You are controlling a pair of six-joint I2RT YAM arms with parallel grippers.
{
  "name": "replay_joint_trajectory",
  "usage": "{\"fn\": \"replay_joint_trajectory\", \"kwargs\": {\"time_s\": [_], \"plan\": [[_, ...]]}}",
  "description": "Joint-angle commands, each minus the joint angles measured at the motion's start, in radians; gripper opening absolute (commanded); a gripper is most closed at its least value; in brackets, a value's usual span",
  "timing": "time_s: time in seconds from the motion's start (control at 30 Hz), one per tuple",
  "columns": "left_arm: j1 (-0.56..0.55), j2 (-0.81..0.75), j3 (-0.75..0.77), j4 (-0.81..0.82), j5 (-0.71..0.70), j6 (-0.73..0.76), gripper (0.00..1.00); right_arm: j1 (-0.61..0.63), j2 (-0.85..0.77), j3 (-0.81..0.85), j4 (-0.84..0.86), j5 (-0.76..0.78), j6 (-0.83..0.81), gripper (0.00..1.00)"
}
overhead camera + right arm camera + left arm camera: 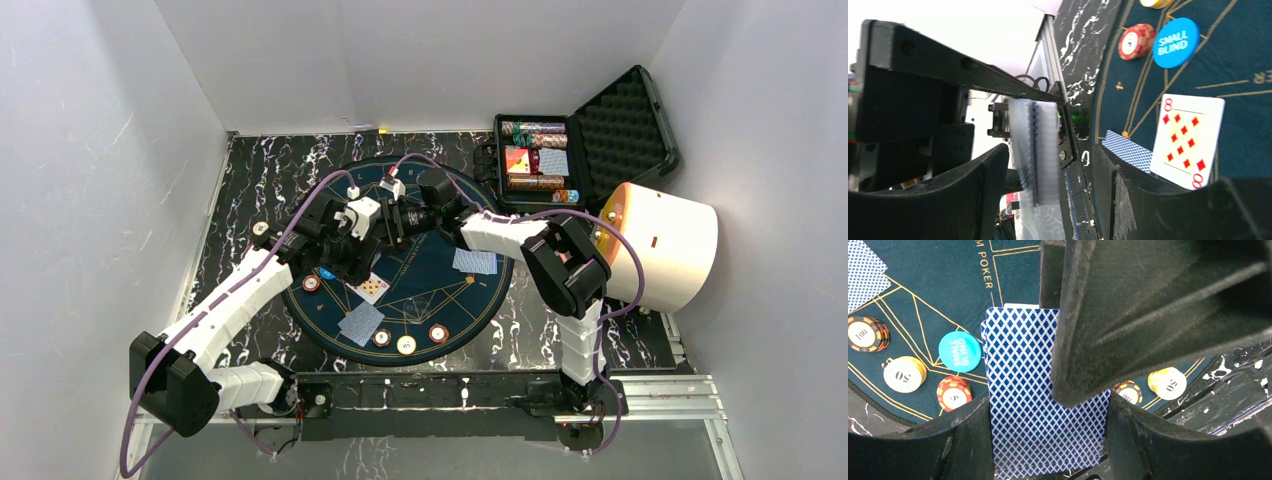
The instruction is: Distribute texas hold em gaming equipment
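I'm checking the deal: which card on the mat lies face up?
The eight of diamonds, near the blue small blind button; the other cards on the mat show only blue patterned backs.

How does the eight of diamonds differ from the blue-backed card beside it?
The eight of diamonds lies face up, red pips showing; the blue-backed card lies face down. The eight shows almost whole; the blue-backed card is partly hidden behind a pincer finger. Both lie flat on the felt.

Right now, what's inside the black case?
Rows of chips, a red box and a blue-patterned pack lie in the case. Anything under them is covered, so I cannot see it.
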Motion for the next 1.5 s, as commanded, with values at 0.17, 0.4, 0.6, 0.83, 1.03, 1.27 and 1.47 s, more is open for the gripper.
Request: {"fn": "replay_joint_trajectory", "kwargs": {"time_s": [0.17, 0.4, 0.6, 0.83, 1.03, 1.27, 1.47], "plan": [[-0.006, -0.026, 0.018, -0.002, 0.006, -0.006, 0.0, -0.039, -0.053, 0.07, -0.179, 0.048, -0.173, 0.64], [-0.007, -0.02, 0.016, -0.004, 0.01, -0.013, 0.0, -0.06, -0.08, 0.074, -0.188, 0.043, -0.196, 0.64], [-0.006, -0.016, 0.013, -0.004, 0.017, -0.019, 0.0, -0.07, -0.103, 0.071, -0.179, 0.024, -0.197, 0.72], [-0.008, -0.015, 0.008, -0.003, 0.026, -0.018, 0.0, -0.098, -0.124, 0.059, -0.179, -0.004, -0.194, 0.73], [-0.008, -0.011, 0.009, -0.003, 0.03, -0.018, 0.0, -0.099, -0.108, 0.069, -0.18, -0.049, -0.196, 0.56], [-0.008, -0.021, 0.01, -0.004, 0.033, -0.018, 0.0, -0.099, -0.046, 0.04, 0.053, -0.136, -0.008, 0.36], [-0.008, -0.02, 0.016, -0.007, 0.041, -0.018, 0.0, -0.099, 0.003, 0.043, 0.114, -0.156, 0.045, 0.36]]}}
